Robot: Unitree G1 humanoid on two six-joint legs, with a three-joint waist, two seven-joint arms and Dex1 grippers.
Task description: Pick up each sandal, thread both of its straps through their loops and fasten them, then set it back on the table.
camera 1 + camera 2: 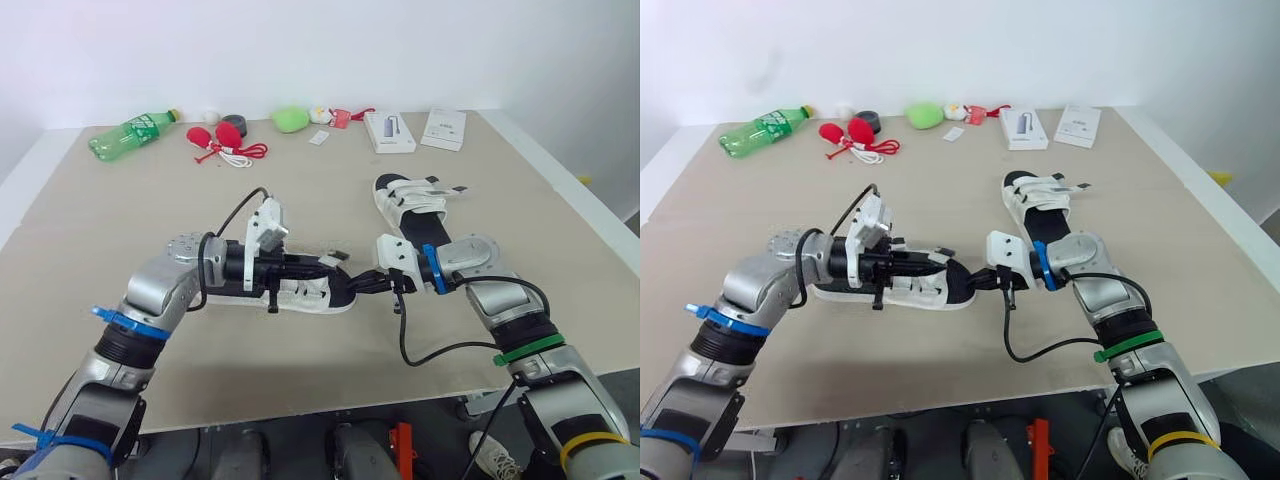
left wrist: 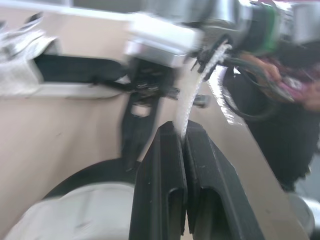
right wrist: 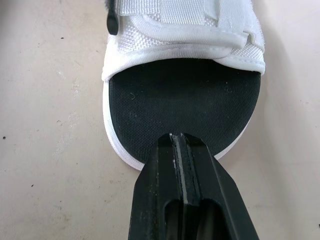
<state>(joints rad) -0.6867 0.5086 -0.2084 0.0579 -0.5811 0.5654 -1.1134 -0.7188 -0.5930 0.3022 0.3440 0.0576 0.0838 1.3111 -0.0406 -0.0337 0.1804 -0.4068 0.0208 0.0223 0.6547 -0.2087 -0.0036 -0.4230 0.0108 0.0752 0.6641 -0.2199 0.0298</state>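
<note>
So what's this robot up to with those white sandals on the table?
It is working on fastening sandals. Its left claw is pinched shut on a white strap of the near sandal, which lies on the table. Its right claw, closed, sits at that sandal's toe end, seemingly steadying it. A second sandal lies farther back on the right with no claw on it. Whether the strap is through its loop cannot be told.
</note>
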